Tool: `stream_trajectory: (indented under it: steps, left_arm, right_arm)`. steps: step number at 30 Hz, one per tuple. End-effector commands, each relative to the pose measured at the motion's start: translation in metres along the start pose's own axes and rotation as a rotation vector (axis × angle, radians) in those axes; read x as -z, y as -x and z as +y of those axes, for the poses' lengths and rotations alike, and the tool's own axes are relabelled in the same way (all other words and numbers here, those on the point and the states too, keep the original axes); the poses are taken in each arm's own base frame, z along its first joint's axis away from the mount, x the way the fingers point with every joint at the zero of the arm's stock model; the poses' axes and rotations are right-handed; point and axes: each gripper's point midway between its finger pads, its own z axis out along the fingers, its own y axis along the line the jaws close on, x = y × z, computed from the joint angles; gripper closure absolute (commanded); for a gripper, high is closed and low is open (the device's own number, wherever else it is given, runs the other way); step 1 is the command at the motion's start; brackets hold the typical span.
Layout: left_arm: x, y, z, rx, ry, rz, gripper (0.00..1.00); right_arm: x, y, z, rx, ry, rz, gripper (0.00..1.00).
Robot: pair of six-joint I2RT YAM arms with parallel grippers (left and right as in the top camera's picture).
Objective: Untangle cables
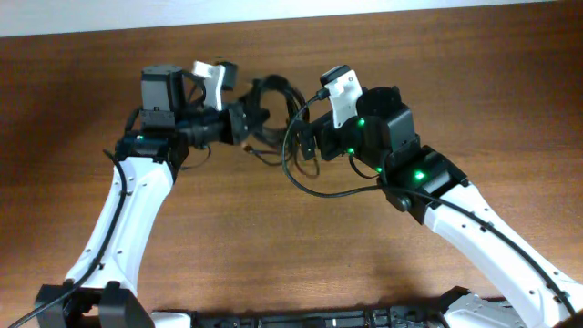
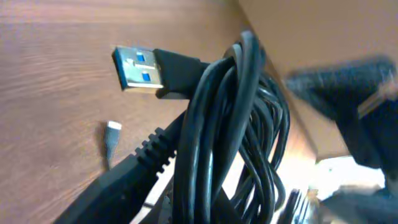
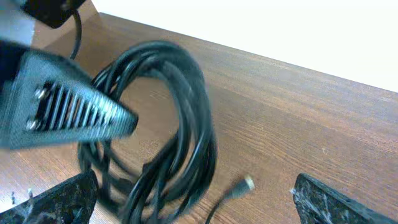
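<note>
The cables (image 1: pixel 276 102) form one bundle of black loops lifted between the two arms. My left gripper (image 1: pixel 244 120) is shut on the bundle. In the left wrist view the loops (image 2: pixel 224 130) fill the frame, with a silvery blue-tongued USB plug (image 2: pixel 138 71) sticking out and a small plug (image 2: pixel 113 129) hanging above the table. My right gripper (image 1: pixel 306 138) is open. In the right wrist view its fingers (image 3: pixel 193 183) stand wide apart around the lower part of the loop (image 3: pixel 186 118), without closing on it. A small silvery plug (image 3: pixel 247 183) hangs near the table.
A brown wooden table (image 1: pixel 273 246) lies under both arms. A white wall (image 3: pixel 280 31) borders its far edge. The right arm's own thicker black wire (image 1: pixel 319 187) loops down beside the bundle. The left gripper's body (image 3: pixel 56 102) shows at the left of the right wrist view.
</note>
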Motion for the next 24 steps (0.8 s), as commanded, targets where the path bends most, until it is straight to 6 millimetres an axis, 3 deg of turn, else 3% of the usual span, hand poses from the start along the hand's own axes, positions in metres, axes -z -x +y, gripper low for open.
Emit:
stream_trajectory:
  steps: [1, 3, 4, 5, 8, 9, 11, 14, 16, 18, 19, 21, 22, 24]
  left_arm:
    - [0.010, -0.006, -0.027, -0.401, -0.109, 0.013, 1.00]
    - [0.009, -0.004, -0.019, -0.364, -0.065, 0.015, 1.00]
    - [0.010, 0.000, 0.006, -0.180, 0.082, 0.010, 1.00]
    - [0.011, 0.002, 0.010, -0.118, 0.101, 0.002, 1.00]
    - [0.011, 0.004, 0.009, 0.012, 0.096, -0.014, 1.00]
    - [0.011, 0.007, 0.009, 0.085, 0.095, -0.026, 1.00]
    - [0.011, 0.008, 0.008, 0.226, 0.091, -0.038, 1.00]
    - [0.011, 0.010, 0.008, 0.428, 0.084, -0.055, 1.00]
    - [0.012, 0.013, 0.013, 0.542, 0.107, -0.079, 1.00]
    - [0.013, 0.014, 0.019, 0.564, 0.135, -0.097, 1.00]
    - [0.013, 0.015, 0.022, 0.554, 0.151, -0.105, 1.00]
    - [0.016, 0.017, 0.033, 0.421, 0.225, -0.121, 1.00]
    - [0.017, 0.018, 0.038, 0.292, 0.255, -0.115, 1.00]
    - [0.017, 0.019, 0.037, 0.160, 0.260, -0.103, 1.00]
  right_arm:
    - [0.002, -0.003, -0.001, 0.003, -0.014, 0.019, 0.01]
    - [0.003, -0.020, -0.002, -0.005, -0.021, 0.089, 0.01]
    - [0.005, -0.037, -0.002, -0.013, -0.016, 0.159, 0.01]
    - [0.005, -0.044, 0.004, -0.019, 0.018, 0.186, 0.01]
    - [-0.011, -0.069, 0.014, -0.040, 0.095, 0.272, 0.01]
    - [-0.015, -0.074, 0.031, -0.057, 0.197, 0.291, 0.01]
    - [-0.030, -0.077, 0.038, -0.071, 0.250, 0.289, 0.01]
    - [-0.043, -0.077, 0.060, -0.034, 0.297, 0.265, 0.21]
    - [-0.052, -0.080, 0.070, -0.013, 0.313, 0.256, 0.43]
    - [-0.057, -0.086, 0.065, -0.016, 0.287, 0.273, 0.91]
    - [-0.057, -0.088, 0.065, -0.020, 0.286, 0.282, 0.96]
    - [-0.051, -0.103, 0.063, -0.085, 0.268, 0.358, 0.96]
    - [-0.040, -0.117, 0.062, -0.099, 0.258, 0.428, 0.96]
    - [-0.018, -0.120, 0.067, -0.113, 0.282, 0.472, 0.96]
